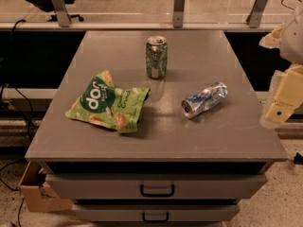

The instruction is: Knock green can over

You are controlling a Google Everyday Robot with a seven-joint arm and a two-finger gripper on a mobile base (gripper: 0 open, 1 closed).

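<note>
The green can (156, 57) stands upright near the back middle of the grey cabinet top (213, 141), with green patterned sides and a silver top with a pull tab. My gripper (282, 103) is at the right edge of the view, beside the table's right side and well to the right of the can. It is not touching anything on the table.
A green snack bag (108, 103) lies flat at the left. A crushed blue-and-silver can (204, 100) lies on its side right of centre. Drawers with handles (157, 190) face me below. A cardboard box (35, 188) sits on the floor at the lower left. A glass rail runs behind.
</note>
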